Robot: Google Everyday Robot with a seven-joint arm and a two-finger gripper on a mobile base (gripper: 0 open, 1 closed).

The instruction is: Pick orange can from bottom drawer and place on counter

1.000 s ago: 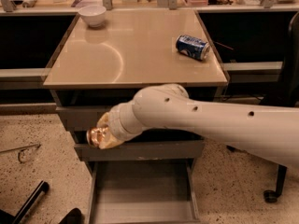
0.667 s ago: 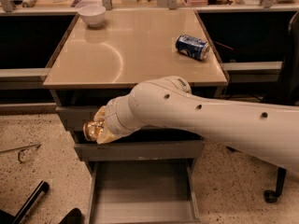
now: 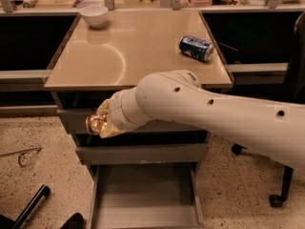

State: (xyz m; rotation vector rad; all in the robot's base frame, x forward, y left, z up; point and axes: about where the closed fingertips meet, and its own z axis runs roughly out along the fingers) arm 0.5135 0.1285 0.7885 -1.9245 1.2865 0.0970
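Observation:
The orange can (image 3: 96, 123), shiny and dented, hangs in the air in front of the upper drawer fronts, below the counter's front edge. My gripper (image 3: 103, 121) is shut on it; the fingers show around it at the end of the thick white wrist and arm that reach in from the right. The bottom drawer (image 3: 143, 202) is pulled open below, and its grey floor is bare. The beige counter (image 3: 128, 51) lies above and behind the can.
A blue can (image 3: 196, 48) lies on its side at the counter's right. A white bowl (image 3: 94, 15) stands at its back left corner. A chair base (image 3: 277, 199) is on the floor at right. A black bar (image 3: 29, 207) and a wire piece (image 3: 21, 156) lie at left.
The arm has lifted the orange can upward and slightly to the left, from the middle drawer's height toward the counter's front edge.

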